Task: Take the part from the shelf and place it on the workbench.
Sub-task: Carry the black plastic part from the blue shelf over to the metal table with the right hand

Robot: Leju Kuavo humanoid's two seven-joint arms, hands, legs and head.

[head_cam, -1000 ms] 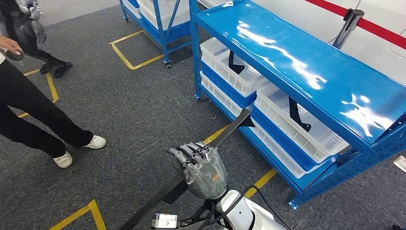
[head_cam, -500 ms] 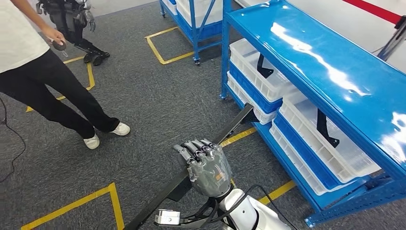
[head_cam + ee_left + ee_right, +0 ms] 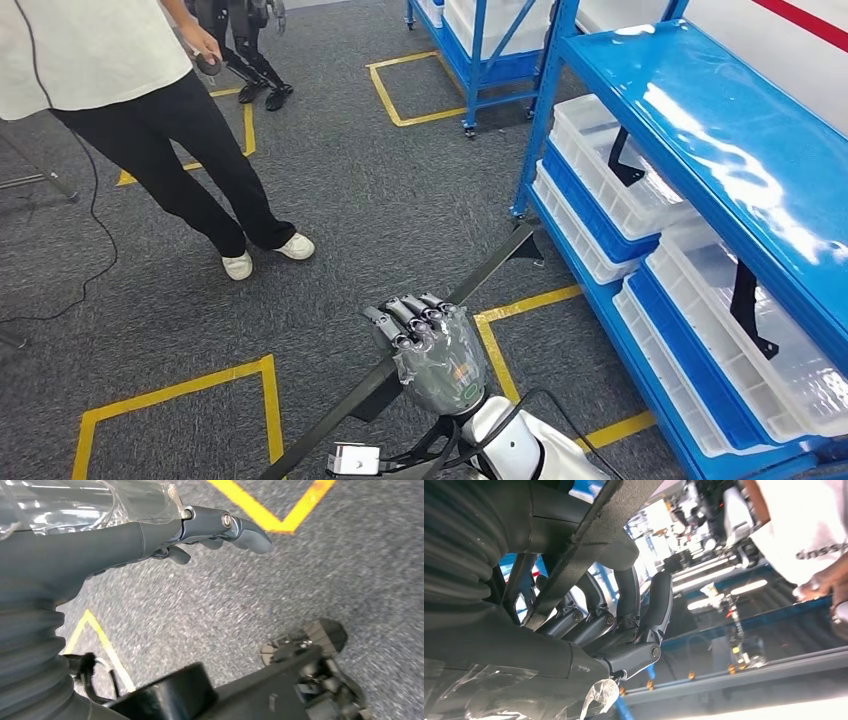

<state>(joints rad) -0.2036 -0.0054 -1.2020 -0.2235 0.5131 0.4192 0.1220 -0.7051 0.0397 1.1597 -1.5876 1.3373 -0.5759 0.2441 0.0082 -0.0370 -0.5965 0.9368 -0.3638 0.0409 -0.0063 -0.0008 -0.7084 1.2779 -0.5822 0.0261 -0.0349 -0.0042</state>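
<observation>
- Right hand (image 3: pixel 432 355) clamped round long black bar-shaped part (image 3: pixel 480 274), fingers (image 3: pixel 644 615) wrapped over it in wrist view; part carried low in front of body, slanting over carpet, far end w/ bent tab toward shelf.
- Left hand (image 3: pixel 150 532): hangs over carpet, nothing in it; fingers look loosely curled, apart or together – cannot tell.
- Progress, as judged: pick-up from shelf done, part already clear of rack. Left to do: walk/turn to worktop, set part down, let go. Worktop not seen here, so roughly halfway at best.
- Blue shelf (image 3: pixel 700 110) just to robot's right, white bins (image 3: pixel 620 195) on lower level, similar black parts (image 3: pixel 745 305) lying in them.
- Person (image 3: pixel 150 110) in white top, dark trousers standing ahead-left, small controller in hand; another robot's legs (image 3: pixel 245 50) beyond.
- Yellow floor tape (image 3: pixel 180 395) boxes on grey carpet; second blue trolley (image 3: pixel 480 45) further back.
- In the way, prob.: long part could clip shelf post or person when turning; black cable (image 3: pixel 80 250) on floor at left.
</observation>
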